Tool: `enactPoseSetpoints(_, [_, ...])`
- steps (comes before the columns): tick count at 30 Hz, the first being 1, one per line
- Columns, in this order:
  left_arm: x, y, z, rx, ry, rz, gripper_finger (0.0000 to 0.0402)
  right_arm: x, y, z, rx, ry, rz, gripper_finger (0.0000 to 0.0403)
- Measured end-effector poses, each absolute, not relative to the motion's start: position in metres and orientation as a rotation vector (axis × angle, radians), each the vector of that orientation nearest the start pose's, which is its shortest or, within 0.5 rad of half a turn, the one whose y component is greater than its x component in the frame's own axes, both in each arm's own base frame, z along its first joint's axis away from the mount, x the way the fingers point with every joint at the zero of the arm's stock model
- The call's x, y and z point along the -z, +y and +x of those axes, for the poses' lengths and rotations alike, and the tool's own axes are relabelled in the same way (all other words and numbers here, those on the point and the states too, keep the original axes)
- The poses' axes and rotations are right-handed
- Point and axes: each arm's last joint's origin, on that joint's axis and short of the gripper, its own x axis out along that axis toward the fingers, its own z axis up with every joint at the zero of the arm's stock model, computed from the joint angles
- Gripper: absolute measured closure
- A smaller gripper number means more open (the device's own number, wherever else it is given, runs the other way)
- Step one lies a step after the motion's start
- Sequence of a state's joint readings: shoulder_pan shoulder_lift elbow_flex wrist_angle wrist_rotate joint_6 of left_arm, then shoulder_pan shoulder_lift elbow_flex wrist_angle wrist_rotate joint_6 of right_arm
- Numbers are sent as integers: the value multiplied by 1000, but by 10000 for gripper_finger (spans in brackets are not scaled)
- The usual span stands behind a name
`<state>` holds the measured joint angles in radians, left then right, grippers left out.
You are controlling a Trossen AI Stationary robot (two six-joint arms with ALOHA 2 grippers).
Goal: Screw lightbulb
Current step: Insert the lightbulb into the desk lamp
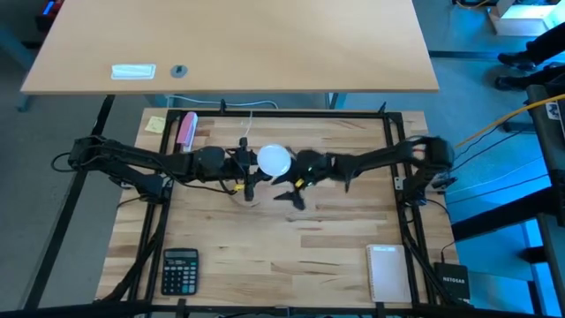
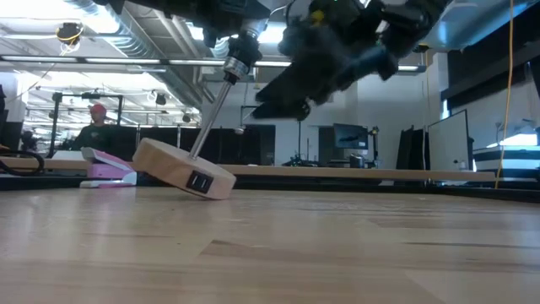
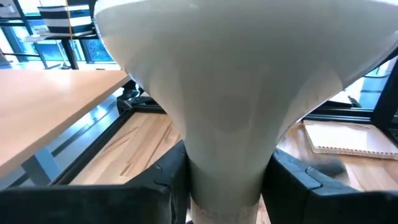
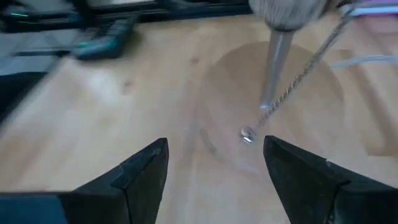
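Fingers of the left gripper (image 3: 224, 186) are clamping the narrow neck of the lightbulb (image 1: 274, 160), holding it above mid-table. Below it, the wooden disc (image 2: 181, 170) is tilting, one edge resting on the table (image 1: 309, 256). Just right of the bulb, the right gripper (image 4: 214, 165) is hovering with jaws spread wide, gripping nothing.
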<state>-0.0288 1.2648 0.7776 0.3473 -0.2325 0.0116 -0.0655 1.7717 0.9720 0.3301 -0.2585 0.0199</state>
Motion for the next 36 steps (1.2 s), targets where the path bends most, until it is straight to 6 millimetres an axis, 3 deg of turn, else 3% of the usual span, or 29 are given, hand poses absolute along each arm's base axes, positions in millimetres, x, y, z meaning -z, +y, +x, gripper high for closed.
enactPoseSetpoints(4, [-280, -1, 280, -232, 140, 24, 264, -172, -18, 385, -57, 365, 54, 139])
enactPoseSetpoints(11, [-281, 2, 279, -290, 133, 21, 264, -182, -30, 393, 7, 158, 65, 139])
enactPoseSetpoints(19, [-283, 3, 279, -331, 117, 6, 264, -190, -32, 394, 7, 78, 15, 142])
enactPoseSetpoints(30, [-285, 1, 280, -315, 95, -2, 264, -195, -30, 394, -47, 23, -6, 254])
enactPoseSetpoints(36, [-285, 1, 279, -324, 98, -7, 264, -195, -31, 394, -15, 38, -5, 255])
